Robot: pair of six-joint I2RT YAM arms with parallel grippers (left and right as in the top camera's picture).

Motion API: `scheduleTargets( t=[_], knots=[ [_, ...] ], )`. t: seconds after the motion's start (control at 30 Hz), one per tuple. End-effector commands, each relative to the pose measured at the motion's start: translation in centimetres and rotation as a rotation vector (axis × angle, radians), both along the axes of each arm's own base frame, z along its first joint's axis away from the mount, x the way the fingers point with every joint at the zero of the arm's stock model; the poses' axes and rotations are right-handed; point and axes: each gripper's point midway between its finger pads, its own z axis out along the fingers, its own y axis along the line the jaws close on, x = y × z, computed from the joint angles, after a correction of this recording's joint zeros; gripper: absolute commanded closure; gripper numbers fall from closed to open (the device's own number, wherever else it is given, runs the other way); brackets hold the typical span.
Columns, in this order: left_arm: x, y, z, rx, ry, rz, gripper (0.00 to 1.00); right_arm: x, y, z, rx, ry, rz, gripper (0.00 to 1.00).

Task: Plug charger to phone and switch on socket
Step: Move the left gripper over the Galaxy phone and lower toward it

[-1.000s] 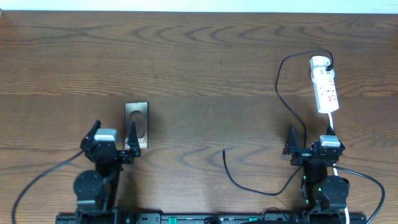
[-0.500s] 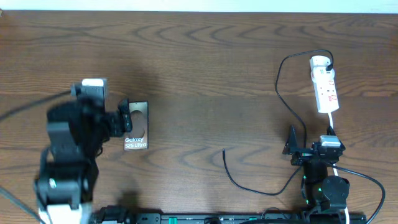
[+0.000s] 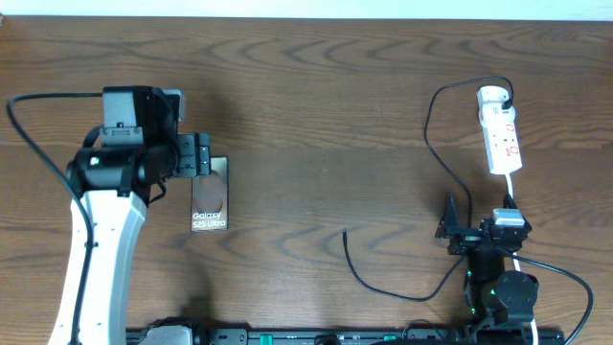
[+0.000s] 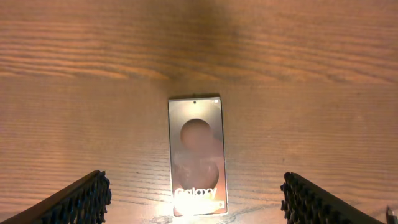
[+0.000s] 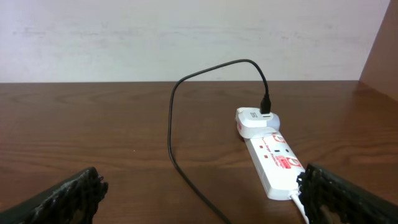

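Since half a second ago the left arm has swung forward over the table, and its left gripper (image 3: pixel 196 155) now hangs above the top edge of the phone, where earlier it hung beside it. The gripper's jaws stand wide apart and hold nothing; in the left wrist view the two dark ribbed fingers (image 4: pixel 81 199) frame the phone from either side, well clear of it.

The flat dark glossy rectangular phone (image 3: pixel 211 201) lies face up on the brown wood-grain table (image 3: pixel 316 115), left of centre, with its white "Galaxy" lettering at the near end and a large round mark on the face. It has not shifted.

Further right, the long thin black charger cable (image 3: pixel 427 125) lies slack. Its small connector tip (image 3: pixel 345 233) rests loose on the wood near the middle of the table, well apart from the phone. From there the cable loops toward the right arm, runs up and arcs over to a black plug (image 5: pixel 266 115) seated in a white adapter (image 3: pixel 491 95) at the far end of the socket.

The narrow white power-strip socket (image 3: pixel 503 139), with red marks, lies at the far right, its white cord (image 3: pixel 512 187) trailing toward the right arm.

The right gripper (image 5: pixel 200 183) hangs above the table at the near edge, unmoved, jaws fully spread and holding nothing.
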Motion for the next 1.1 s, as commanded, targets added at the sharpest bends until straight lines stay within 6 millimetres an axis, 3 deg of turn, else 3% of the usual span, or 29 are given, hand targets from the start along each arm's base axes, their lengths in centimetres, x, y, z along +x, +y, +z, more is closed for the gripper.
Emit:
scheduleTargets(
  t=[0.0,0.43,0.67,0.7,0.73,0.77,0.8,0.83,0.9,1.07],
  knots=[
    [0.6,0.0,-1.1,-0.014,0.046,0.004,0.13,0.0,0.3,0.0,0.012,-0.002,0.009,0.01],
    [0.0,0.0,-7.6,-0.020,0.282,0.005,0.13,0.0,0.3,0.0,0.012,-0.002,0.009,0.01],
    [0.6,0.0,-9.7,-0.021,0.331,0.005,0.13,0.0,0.3,0.0,0.012,-0.002,0.009,0.01],
    [0.7,0.0,-9.8,-0.021,0.331,0.005,0.26,0.0,0.3,0.0,0.012,-0.002,0.009,0.01],
    [0.7,0.0,-9.9,-0.021,0.332,0.005,0.55,0.0,0.3,0.0,0.012,-0.002,0.009,0.01],
    [0.7,0.0,-9.9,-0.021,0.330,0.005,0.66,0.0,0.3,0.0,0.012,-0.002,0.009,0.01],
    [0.8,0.0,-9.9,-0.021,0.326,0.005,0.69,0.0,0.3,0.0,0.012,-0.002,0.009,0.01],
    [1.0,0.0,-9.9,-0.021,0.320,0.005,0.65,0.0,0.3,0.0,0.012,-0.002,0.009,0.01],
    [1.3,0.0,-9.8,-0.021,0.309,0.006,0.01,0.0,0.3,0.0,0.012,-0.002,0.009,0.01],
    [1.6,0.0,-9.7,-0.021,0.296,0.005,0.02,0.0,0.3,0.0,0.012,-0.002,0.009,0.01]
  ],
)
